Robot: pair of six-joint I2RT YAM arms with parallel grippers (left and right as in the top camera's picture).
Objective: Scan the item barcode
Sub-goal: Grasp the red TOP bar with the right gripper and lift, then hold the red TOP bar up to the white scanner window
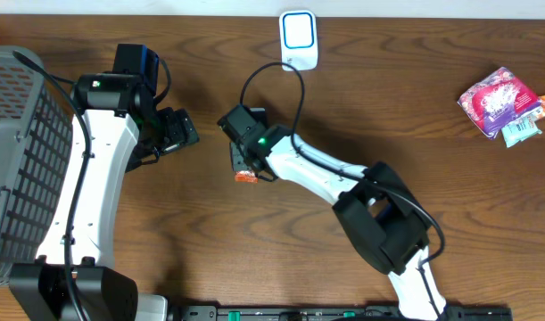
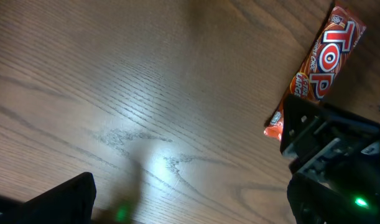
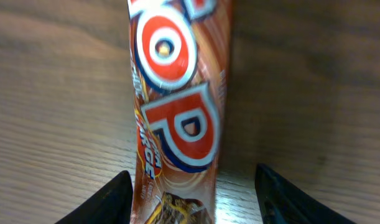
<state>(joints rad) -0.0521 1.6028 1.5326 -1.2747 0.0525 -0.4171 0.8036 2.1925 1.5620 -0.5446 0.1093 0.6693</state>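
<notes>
Dark brown wood-grain table (image 1: 254,259) is being shown from above, with everything resting on it. At its left edge a grey mesh basket (image 1: 40,152) is being seen, only partly in frame. Beside the basket the white left arm (image 1: 98,169) is being extended up the table, and the white right arm (image 1: 326,174) is being reached in from the lower right toward the table's middle.

The left gripper (image 1: 178,132) is being held with its jaws spread wide and nothing between them. In the left wrist view both of its dark fingers (image 2: 59,199) are being shown, above bare wood.

The right gripper (image 3: 190,198) is being positioned over the candy bar (image 3: 177,112), with its jaws parted and one finger on each side of the wrapper. A clear gap is being shown between the wrapper and one finger; whether the other finger is touching the wrapper cannot be told.

Near the right edge, a small pile of snack packets (image 1: 499,102) is being seen, well apart from both arms. At the far edge the white scanner (image 1: 299,40) with its blue-framed window is being seen.

The candy bar, an orange-red wrapper with large "TOP" lettering, is lying flat on the wood near the middle, mostly covered from above by the right gripper, with one end showing.
</notes>
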